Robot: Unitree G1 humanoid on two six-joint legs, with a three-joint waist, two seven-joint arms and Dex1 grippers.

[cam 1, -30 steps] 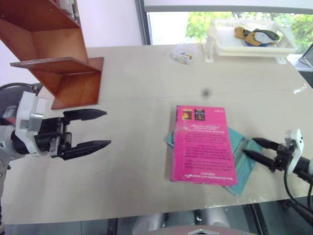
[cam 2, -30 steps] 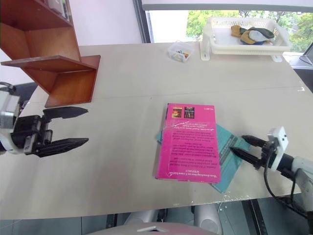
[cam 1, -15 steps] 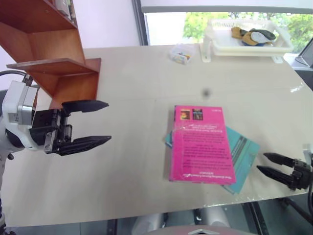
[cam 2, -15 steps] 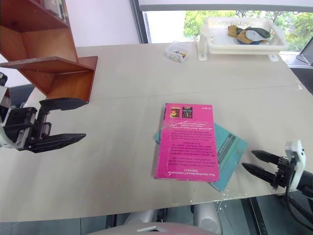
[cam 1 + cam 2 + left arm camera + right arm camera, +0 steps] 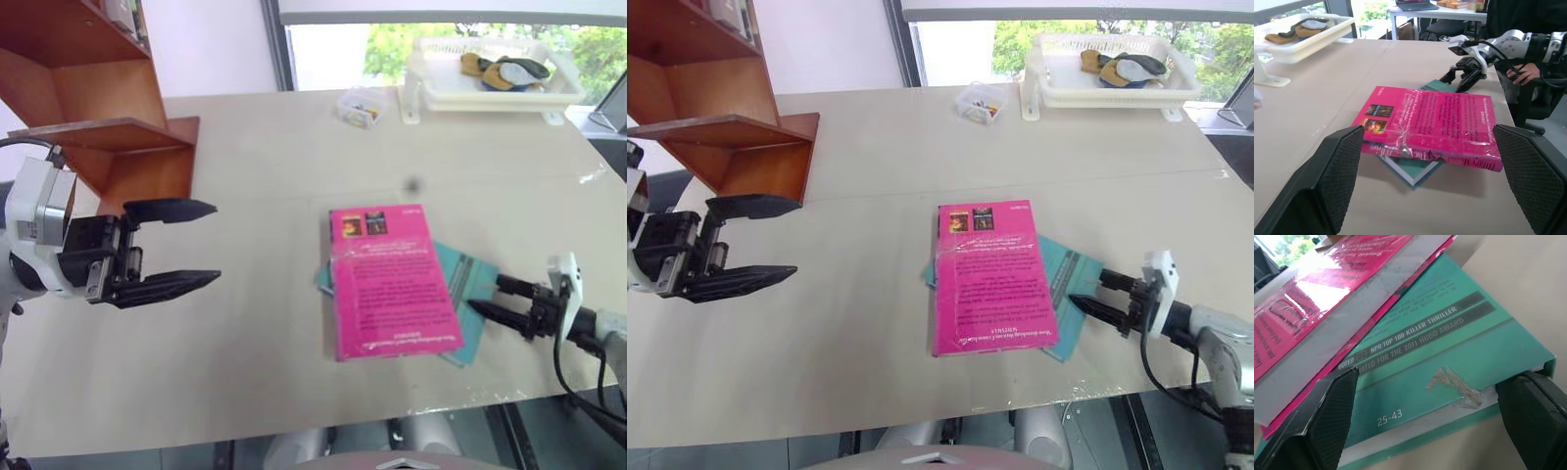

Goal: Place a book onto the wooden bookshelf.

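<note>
Fingers of both grippers spread, holding nothing. Right gripper (image 5: 498,299) is nearer: the book (image 5: 390,282) lies at its 9 o'clock, long axis 12-to-6, atop a teal book (image 5: 468,299). Left gripper (image 5: 174,245) is well apart. Wooden bookshelf (image 5: 108,147) at 10 o'clock. Count: two books, one bookshelf.

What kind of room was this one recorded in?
Probably an office or lab: a large pale table by a window with trees outside, a wooden bookshelf on it, and in the left wrist view another desk with a laptop.
</note>
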